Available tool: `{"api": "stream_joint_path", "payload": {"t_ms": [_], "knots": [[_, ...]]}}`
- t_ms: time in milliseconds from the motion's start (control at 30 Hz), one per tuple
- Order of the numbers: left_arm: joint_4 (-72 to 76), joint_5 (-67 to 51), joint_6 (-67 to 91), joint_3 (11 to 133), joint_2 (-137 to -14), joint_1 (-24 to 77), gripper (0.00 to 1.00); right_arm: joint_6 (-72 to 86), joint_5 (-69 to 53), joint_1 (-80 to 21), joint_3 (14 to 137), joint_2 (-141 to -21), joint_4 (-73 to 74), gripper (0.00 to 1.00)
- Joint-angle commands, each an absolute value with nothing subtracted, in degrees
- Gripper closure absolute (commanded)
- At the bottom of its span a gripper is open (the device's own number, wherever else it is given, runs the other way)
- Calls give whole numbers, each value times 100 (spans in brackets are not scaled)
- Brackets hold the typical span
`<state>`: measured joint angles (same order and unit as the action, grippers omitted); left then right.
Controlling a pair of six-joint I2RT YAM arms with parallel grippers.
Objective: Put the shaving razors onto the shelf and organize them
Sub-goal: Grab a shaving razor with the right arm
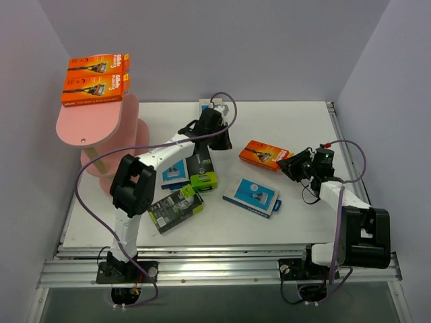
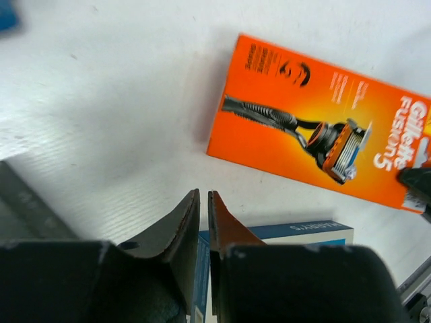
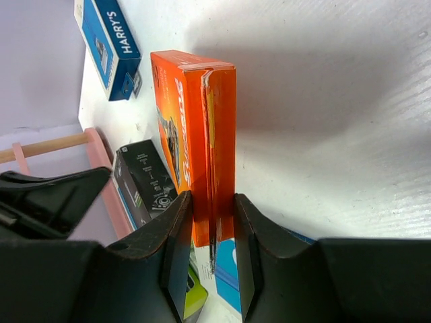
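Far left, the tall pink shelf of oval boards (image 1: 87,126) carries two orange razor packs (image 1: 96,81) one behind the other on its top board. The left gripper (image 2: 203,195) hangs over mid-bench, fingers nearly closed on nothing. Around it, black-and-lime packs (image 1: 176,207) and a blue-and-grey pack (image 1: 251,196) lie flat on the white bench (image 1: 296,124).

Now the action. The third orange cardboard pack (image 1: 264,154), right of centre, is pinched across its thin end by the right gripper (image 1: 292,164). Light, stiff card, I'd say, glossy and liable to swivel, so the thin edge is the sensible hold. The right wrist view shows both fingers flat against its faces, which the overhead hides. The left wrist view gives the printed front. Only the overhead shows the shelf's top.
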<state>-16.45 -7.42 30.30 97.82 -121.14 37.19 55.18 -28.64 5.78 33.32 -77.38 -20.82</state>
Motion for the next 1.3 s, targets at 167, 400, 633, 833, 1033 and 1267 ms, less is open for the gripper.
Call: {"api": "stream_joint_path", "payload": {"t_ms": [167, 400, 633, 833, 1033, 1267], "knots": [[-1899, -422, 2584, 9705, -10717, 3516, 80, 5221, -3260, 501, 3787, -7322, -1794, 100], [-2030, -563, 2207, 9247, -9178, 3656, 75, 5115, -3419, 431, 4314, -7119, -1530, 100], [-2170, -212, 2153, 8719, -7386, 3718, 70, 5185, -3551, 273, 5027, -6970, -1406, 100], [-2461, -79, 2469, 8464, -6532, 3604, 66, 5317, -3577, 35, 5755, -6917, -1388, 100], [-2864, 430, 2593, 8437, -5600, 3489, 63, 5449, -3525, -650, 6476, -7075, -1503, 100], [-3735, 2318, 1794, 8999, -5204, 3463, 62, 5783, -3217, -1634, 7232, -7382, -1854, 100]]}}
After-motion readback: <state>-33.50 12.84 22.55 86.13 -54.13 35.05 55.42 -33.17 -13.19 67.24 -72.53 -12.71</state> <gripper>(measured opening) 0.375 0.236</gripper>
